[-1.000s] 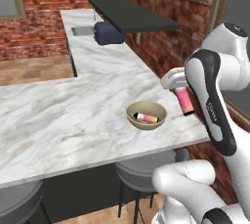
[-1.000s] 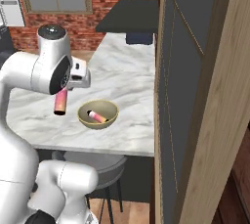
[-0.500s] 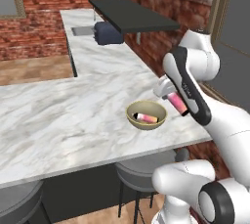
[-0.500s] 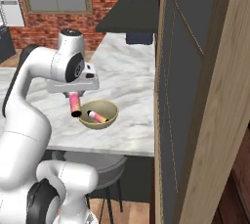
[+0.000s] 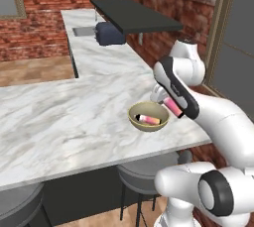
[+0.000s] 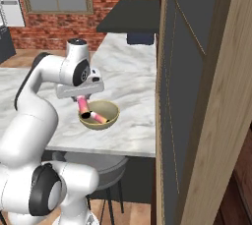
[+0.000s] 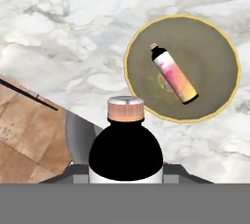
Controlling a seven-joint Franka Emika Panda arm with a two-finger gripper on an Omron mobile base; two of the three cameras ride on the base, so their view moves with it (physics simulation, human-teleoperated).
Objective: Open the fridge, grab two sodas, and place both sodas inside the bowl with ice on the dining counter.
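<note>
On the marble bench (image 5: 59,122) the bowl (image 5: 135,121) already has one soda (image 5: 149,119) lying in it, so half my job looks done. My tool (image 6: 82,102) is clamped on the second soda (image 6: 82,105), hanging at the bowl's rim, not yet let go.

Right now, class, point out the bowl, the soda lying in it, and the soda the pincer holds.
bowl (image 5: 135,120), left base view, left rim.
soda in bowl (image 7: 174,77), hand view, body.
held soda (image 6: 82,104), right base view, body.
</note>
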